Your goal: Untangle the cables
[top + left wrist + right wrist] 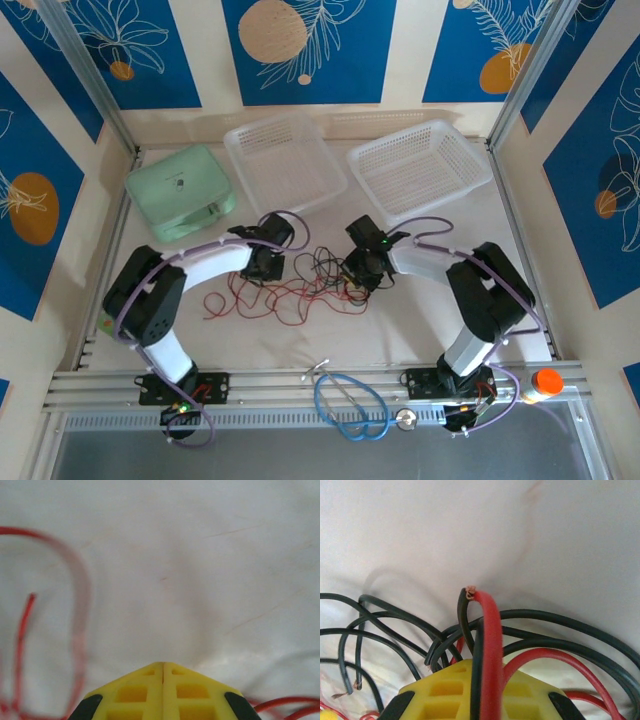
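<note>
Cables [300,288] lay tangled at the centre of the desk [420,335]. Right pincer [478,677] was clamped on red and black strands together, left pincer [162,672] closed on nothing; pulling several at once could tighten the knot.

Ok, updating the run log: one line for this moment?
left gripper shut | right gripper shut on cables | cables tangled between grippers

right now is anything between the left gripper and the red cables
Nothing visible does. In the left wrist view the left gripper, jaws closed together, faces bare table, with red cables lying open to its left and lower right.
</note>
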